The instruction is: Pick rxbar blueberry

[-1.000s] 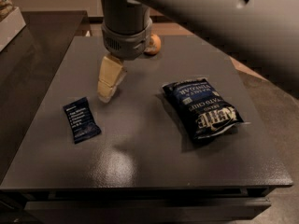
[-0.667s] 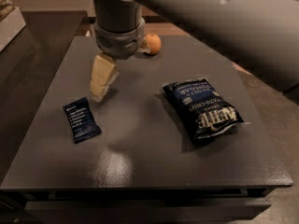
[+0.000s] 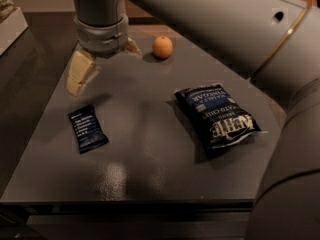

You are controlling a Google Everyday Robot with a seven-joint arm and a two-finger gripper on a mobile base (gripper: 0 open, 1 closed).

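The rxbar blueberry [image 3: 87, 128] is a small flat navy wrapper with white text. It lies flat on the left part of the grey table [image 3: 145, 159]. My gripper [image 3: 105, 63] hangs above the table's back left, up and behind the bar, and touches nothing. Its cream fingers are spread: one fingertip [image 3: 79, 79] points down left toward the bar, and the other shows behind the wrist on the right. The gripper is open and empty.
A large puffy dark-blue chip bag [image 3: 217, 116] lies on the right side of the table. An orange [image 3: 162, 47] sits at the back. My arm [image 3: 225, 29] spans the upper right. The table's front edge is near the bottom.
The gripper has moved left and toward the table's back-left corner. The bar, chip bag and orange have not moved.
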